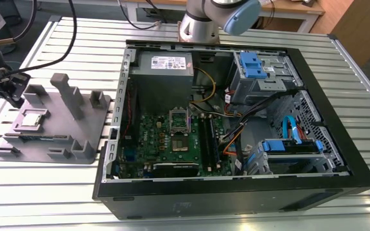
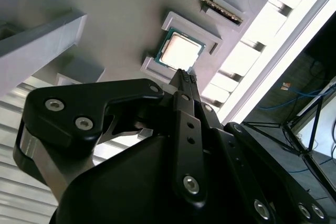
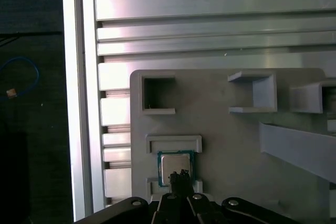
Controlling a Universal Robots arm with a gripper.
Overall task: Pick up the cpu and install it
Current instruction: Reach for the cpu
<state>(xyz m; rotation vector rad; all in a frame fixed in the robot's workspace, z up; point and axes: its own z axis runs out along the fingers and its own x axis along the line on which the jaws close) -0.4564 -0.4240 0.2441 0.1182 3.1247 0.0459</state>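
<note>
The cpu [image 1: 31, 119] is a small square chip with a shiny metal top, lying flat in a recess of the grey plastic tray [image 1: 75, 144] at the exterior view's left. Both wrist views show the cpu [image 2: 181, 52] [image 3: 175, 166] seated between two low tray ridges. My gripper [image 1: 13, 94] hangs above the tray's far left corner, a little above the chip. Its thin black fingertips [image 2: 185, 77] [image 3: 181, 174] are pressed together, holding nothing, and line up with the chip's edge. The open socket [image 1: 178, 123] sits on the green motherboard inside the computer case.
The open black computer case [image 1: 236, 192] fills the middle and the exterior view's right, with a grey power supply [image 1: 162, 65], blue drive bays and loose cables inside. Upright posts [image 1: 66, 94] rise from the tray close to the gripper. The slatted metal table [image 1: 44, 192] ends just beyond the tray.
</note>
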